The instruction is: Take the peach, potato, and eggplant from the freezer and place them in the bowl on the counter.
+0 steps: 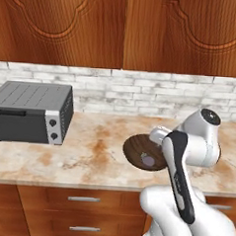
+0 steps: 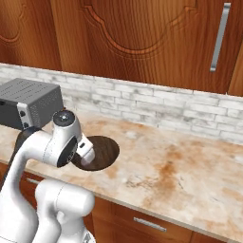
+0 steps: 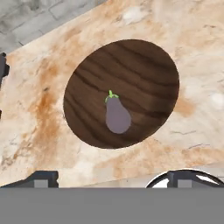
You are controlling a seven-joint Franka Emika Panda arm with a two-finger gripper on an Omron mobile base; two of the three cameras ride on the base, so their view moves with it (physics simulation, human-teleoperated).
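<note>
Down on the beige stone counter (image 1: 95, 158) with rust-brown marbling sits the shallow round dark brown wooden bowl (image 3: 144, 70), and inside it lies the small greyish purple eggplant (image 3: 117, 116) with its green stem, resting on the bowl's floor a little off centre. From the hand view the two-finger gripper (image 3: 113, 177) hangs above the bowl with its dark finger tips (image 3: 41, 178) set far apart at the bottom corners, jaws spread wide and holding nothing; the eggplant lies free between and beyond them. In the left base view the white arm reaches over the bowl (image 1: 137, 151), covering its right side, and the eggplant (image 1: 148, 161) shows as a pale purple lump near the bowl's front. In the right base view the arm's wrist hides part of the bowl (image 2: 102, 151). A dark grey toaster oven (image 1: 31, 112) with two knobs stands on the counter well to the left of the bowl, against the whitish brick backsplash (image 1: 141, 94), under reddish wooden wall cabinets (image 1: 120, 31).
</note>
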